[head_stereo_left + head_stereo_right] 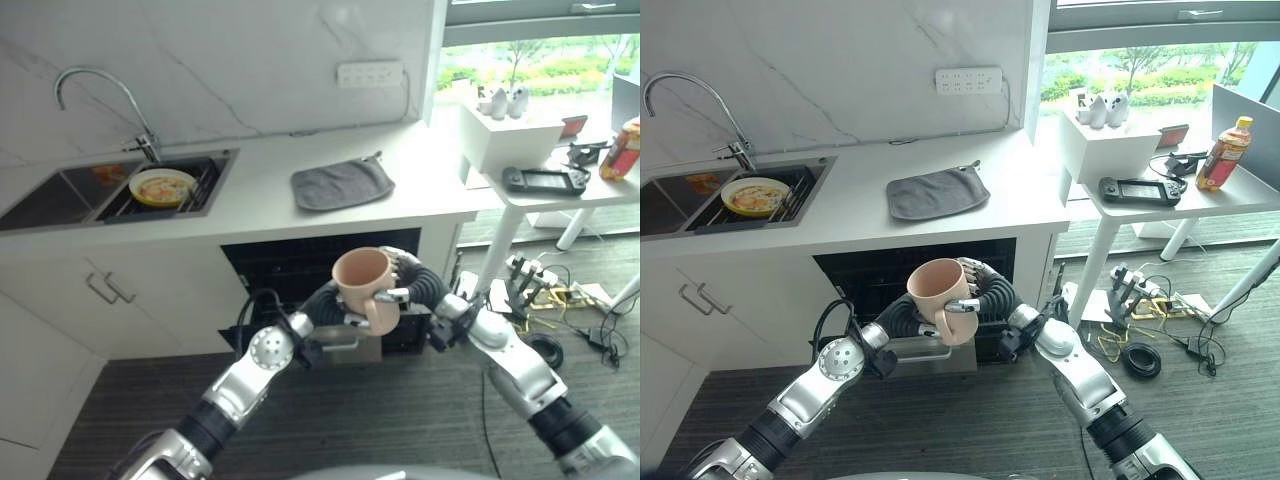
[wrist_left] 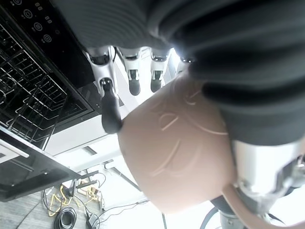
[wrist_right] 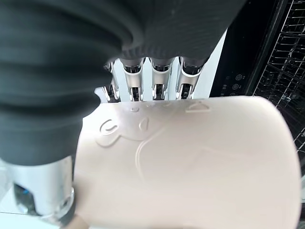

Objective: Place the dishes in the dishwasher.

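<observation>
Lowering toward the open black dishwasher (image 1: 910, 270) at twelve o'clock should go slowly, keeping the matte pink ceramic mug (image 1: 362, 283) level over the wire rack (image 2: 28, 102). Right hand (image 1: 412, 280) clasps the mug's body; left hand (image 2: 112, 102) reaches relaxed fingers toward its side (contact unclear). Rack slots lie mostly hidden.

A pink mug (image 2: 171, 152) sits close against the left hand (image 2: 138, 71), whose fingers (image 2: 110, 112) extend beside it. Beyond lies a dishwasher rack (image 2: 28, 100) of black wire.
</observation>
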